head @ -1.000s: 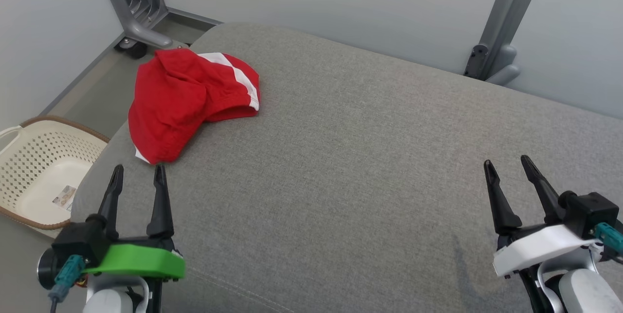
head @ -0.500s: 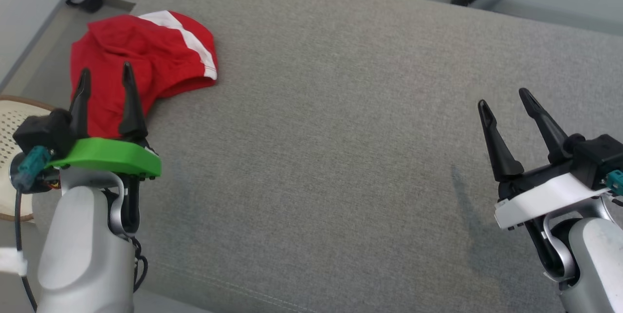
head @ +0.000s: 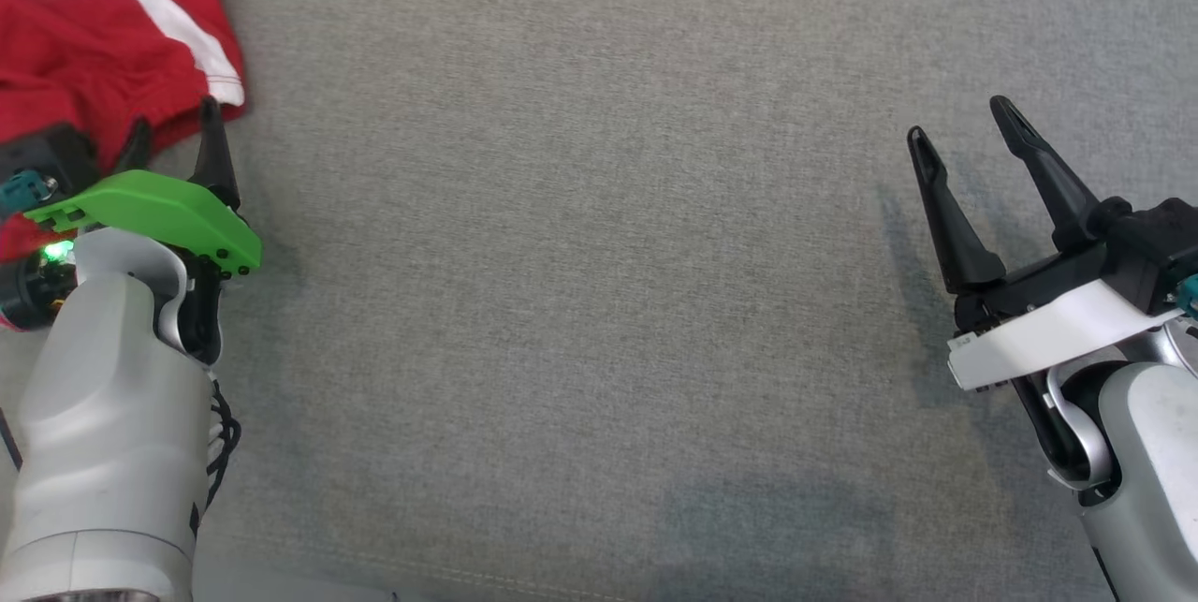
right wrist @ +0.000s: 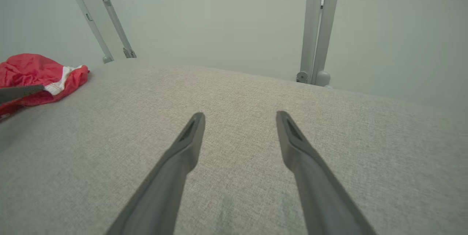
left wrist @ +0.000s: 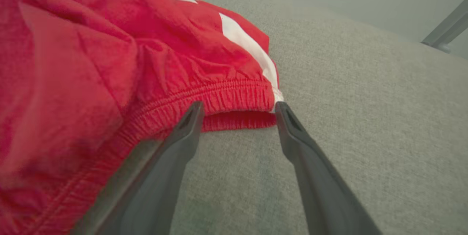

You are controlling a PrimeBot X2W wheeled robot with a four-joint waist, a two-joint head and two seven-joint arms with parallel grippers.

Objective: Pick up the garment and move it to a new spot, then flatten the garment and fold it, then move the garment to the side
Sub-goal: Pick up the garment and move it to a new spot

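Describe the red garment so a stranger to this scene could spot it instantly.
On the wide grey cushion, look to its far left, just ahead of the left gripper. Crumpled red shorts lie there: elastic waistband, white stripe, the one red thing on the grey.

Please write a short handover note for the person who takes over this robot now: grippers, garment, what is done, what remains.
Left gripper: open, fingertips at the elastic waistband of the red garment, nothing gripped.
Right gripper: open, empty, above the grey cushion.
Garment: crumpled at the cushion's left side.
Done: none of the steps.
Left: grasp, move, flatten, fold, set aside.
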